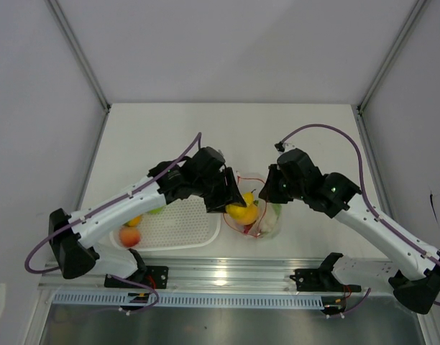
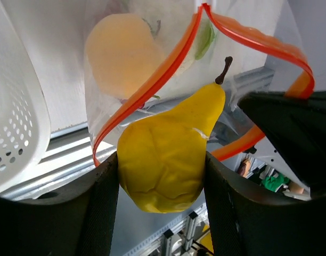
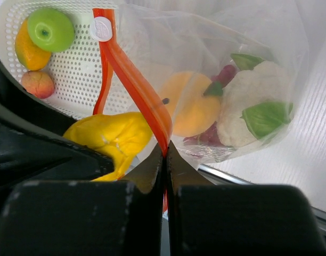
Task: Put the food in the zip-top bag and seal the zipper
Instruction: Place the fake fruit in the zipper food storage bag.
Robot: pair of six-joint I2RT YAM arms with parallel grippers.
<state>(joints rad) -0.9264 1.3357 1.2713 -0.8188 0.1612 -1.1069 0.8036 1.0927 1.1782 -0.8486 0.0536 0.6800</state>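
The yellow toy pear (image 2: 163,165) has smooth, faintly dimpled plastic skin with a soft sheen. The clear zip-top bag (image 3: 205,42) is thin, glossy, wrinkled film, its red-orange zipper strip (image 3: 132,88) smooth plastic; the white perforated basket (image 3: 72,74) looks matt plastic.

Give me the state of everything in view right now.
left hand, closed on yellow pear
right hand, shut, pinching the zipper
zip-top bag, mouth open, orange, cauliflower, grapes inside
zipper, unsealed
basket, holds green apple, peach, orange-yellow fruit
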